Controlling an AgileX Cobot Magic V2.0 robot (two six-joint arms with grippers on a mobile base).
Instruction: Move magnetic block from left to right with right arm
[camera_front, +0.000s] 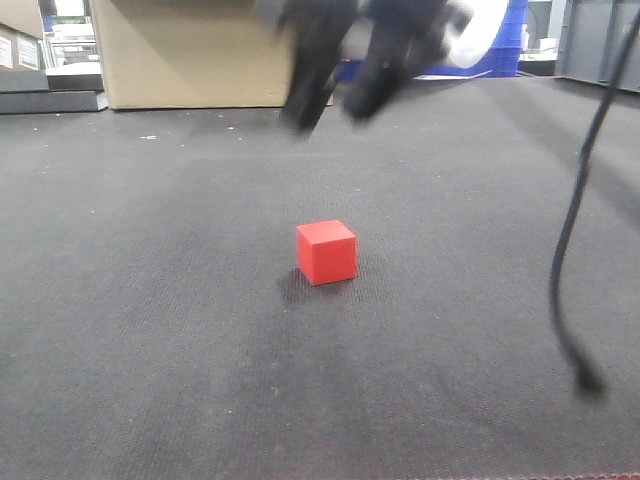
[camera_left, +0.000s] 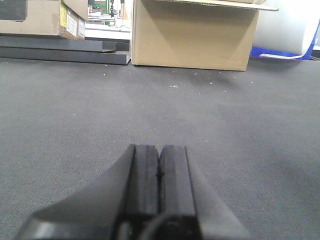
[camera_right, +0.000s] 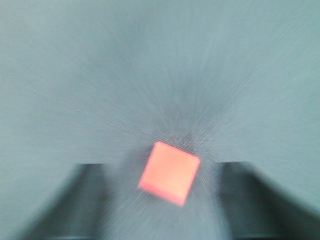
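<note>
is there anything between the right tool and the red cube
No. In the front view only bare dark mat separates the right tool from the magnetic block; the right wrist view shows its open fingers flanking the block.

— What carries everything here?
— A dark grey, finely ribbed mat (camera_front: 150, 330) that fills the front view from near to far.

— And what lies directly on it?
— A small red cube (camera_front: 326, 252) sits near the middle, flat on one face, with a faint dark patch on the mat at its left foot.

— Anything further back?
— At the far edge a brown cardboard box (camera_left: 192, 35) stands on the mat, and to its left lies a low dark slab (camera_left: 65, 50). A few pale specks dot the mat in front of the box, perhaps lint.
</note>
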